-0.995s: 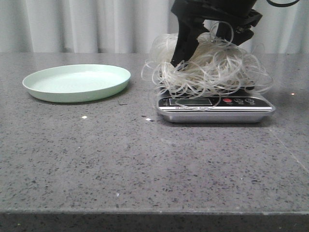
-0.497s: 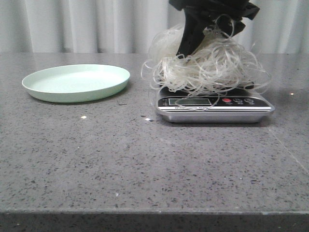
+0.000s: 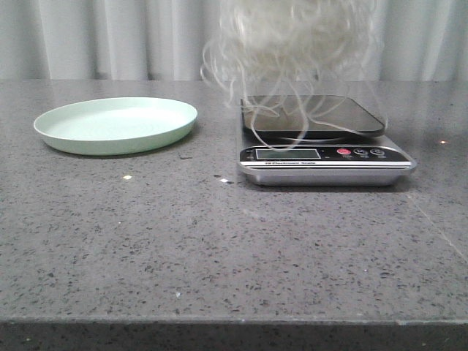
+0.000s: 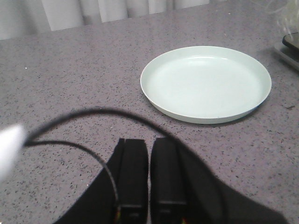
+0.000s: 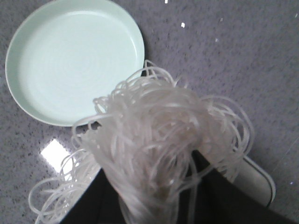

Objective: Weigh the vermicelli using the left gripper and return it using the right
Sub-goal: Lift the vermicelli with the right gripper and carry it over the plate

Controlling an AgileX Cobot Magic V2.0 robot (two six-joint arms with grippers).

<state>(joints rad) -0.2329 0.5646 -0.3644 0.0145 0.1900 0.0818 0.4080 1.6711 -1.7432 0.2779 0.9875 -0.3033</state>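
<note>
Quick count: one loose tangle of thin translucent-white vermicelli strands [image 3: 289, 36], one round pale green plastic plate [image 3: 115, 125] sitting at about 9 o'clock from one silver digital kitchen scale [image 3: 325, 152] with its dark platform. One grey speckled stone table [image 3: 219, 248] under everything.

From my front camera: plate [image 3: 115, 125] on the table [image 3: 219, 248], left side. Scale [image 3: 325, 142] on the table, well right of the plate. Vermicelli [image 3: 292, 36] hangs above the scale; a few strands reach its platform.
</note>
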